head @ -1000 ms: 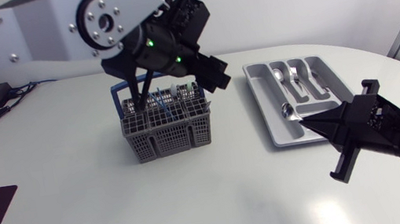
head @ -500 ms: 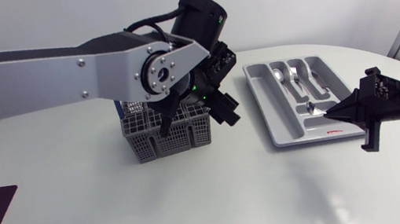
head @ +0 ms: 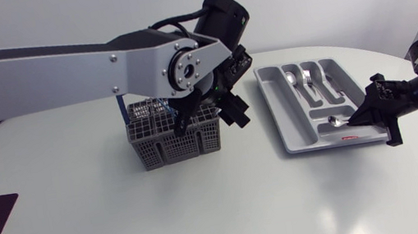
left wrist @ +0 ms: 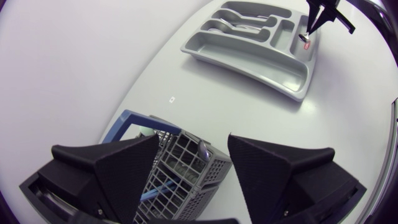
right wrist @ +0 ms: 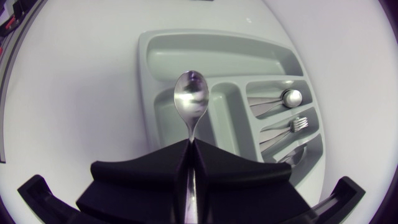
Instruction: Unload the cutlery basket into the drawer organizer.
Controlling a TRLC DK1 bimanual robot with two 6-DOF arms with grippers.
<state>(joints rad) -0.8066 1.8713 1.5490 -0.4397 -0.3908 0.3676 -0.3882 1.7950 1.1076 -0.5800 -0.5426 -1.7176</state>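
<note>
One cutlery basket (head: 172, 135) is standing on the tabletop (head: 83, 219) beside one drawer organizer (head: 311, 106). Of the two arms, the left end effector (left wrist: 193, 140) is hanging over the cutlery basket with fingers spread. The right end effector (right wrist: 189, 144) is pinching the handle of one spoon (right wrist: 191, 99) over the drawer organizer's end compartment. The spoon's long axis is running crosswise to the organizer's narrow compartments, bowl pointing toward the basket. One second spoon (right wrist: 289, 98) and one fork (right wrist: 298, 124) are lying in those compartments.
</note>
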